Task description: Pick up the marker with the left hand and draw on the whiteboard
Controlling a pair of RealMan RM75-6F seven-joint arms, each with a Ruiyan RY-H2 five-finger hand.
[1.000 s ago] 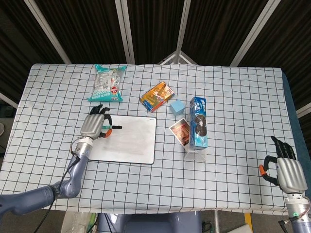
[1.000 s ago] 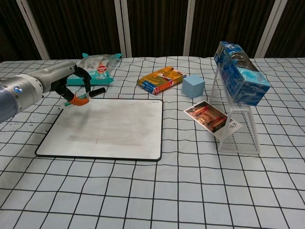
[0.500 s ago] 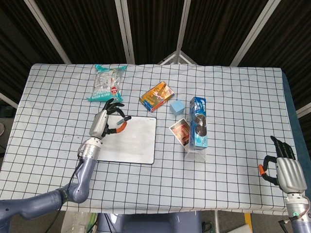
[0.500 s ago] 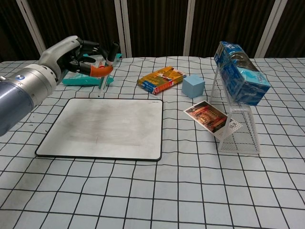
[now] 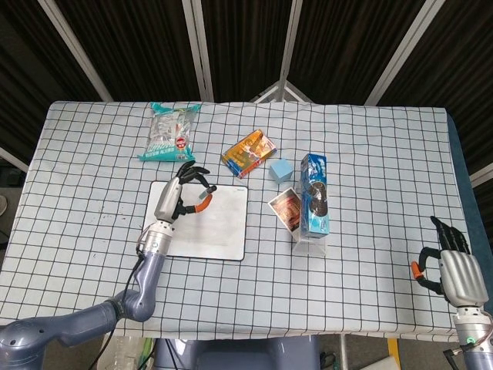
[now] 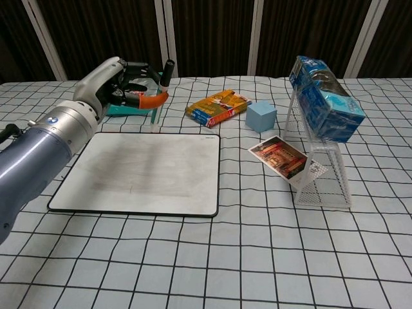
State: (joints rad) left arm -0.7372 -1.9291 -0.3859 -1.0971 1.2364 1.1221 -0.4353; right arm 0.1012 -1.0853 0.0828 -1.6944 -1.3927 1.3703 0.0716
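Note:
My left hand (image 5: 179,196) (image 6: 122,85) is raised above the whiteboard (image 5: 223,223) (image 6: 145,172) and holds the marker (image 5: 206,192) (image 6: 161,90) nearly upright, black cap up. In the chest view the marker's tip hangs over the board's far edge, clear of the surface. The whiteboard lies flat, white with a black rim and faint smudges. My right hand (image 5: 454,270) is held raised at the table's near right corner, holding nothing, seen only in the head view.
A teal snack bag (image 5: 171,132) (image 6: 132,90) lies behind the board. An orange box (image 5: 249,153) (image 6: 217,107), a blue cube (image 5: 280,169) (image 6: 261,116), a photo card (image 5: 286,208) (image 6: 282,156) and a wire rack with a blue cookie box (image 5: 314,194) (image 6: 325,106) stand to the right.
My left hand lifted the marker off the board's left side, turned it upright and carried it rightward. The right hand stayed still.

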